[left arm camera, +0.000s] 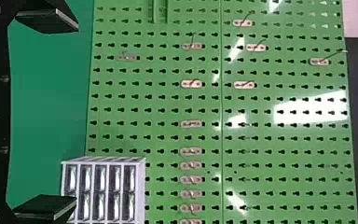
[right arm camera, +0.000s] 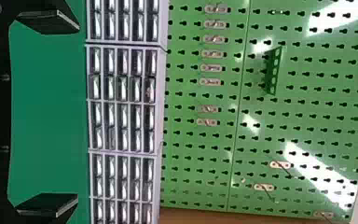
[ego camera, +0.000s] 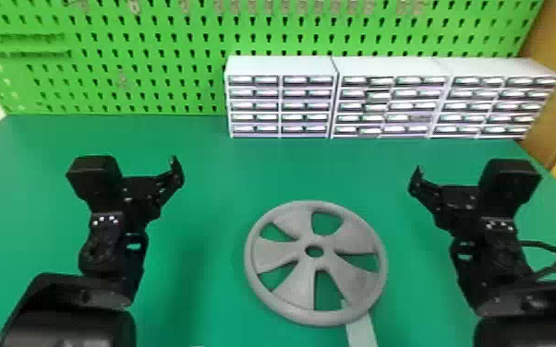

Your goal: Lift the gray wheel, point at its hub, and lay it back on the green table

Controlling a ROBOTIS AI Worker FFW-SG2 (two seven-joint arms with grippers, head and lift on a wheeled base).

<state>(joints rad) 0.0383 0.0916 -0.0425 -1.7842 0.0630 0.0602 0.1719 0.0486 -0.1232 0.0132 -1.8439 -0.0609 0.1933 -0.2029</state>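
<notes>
The gray wheel [ego camera: 286,295] lies flat on the green table [ego camera: 217,161], between the two arms and nearer the front. To its left, my left gripper [ego camera: 178,173] is held apart from it; in the left wrist view the left gripper [left arm camera: 77,114] has its two fingers wide apart with nothing between them. On the wheel's other side is my right gripper [ego camera: 415,181], also not touching it. The right wrist view shows the right gripper [right arm camera: 78,114] open and holding nothing. The wheel's round hub hole faces up.
White drawer cabinets [ego camera: 281,67] stand along the back right of the table, before a green pegboard [ego camera: 152,60]. A pale flat strip [ego camera: 361,331] reaches from the wheel's lower edge to the front. A brown panel [ego camera: 554,92] rises at the right.
</notes>
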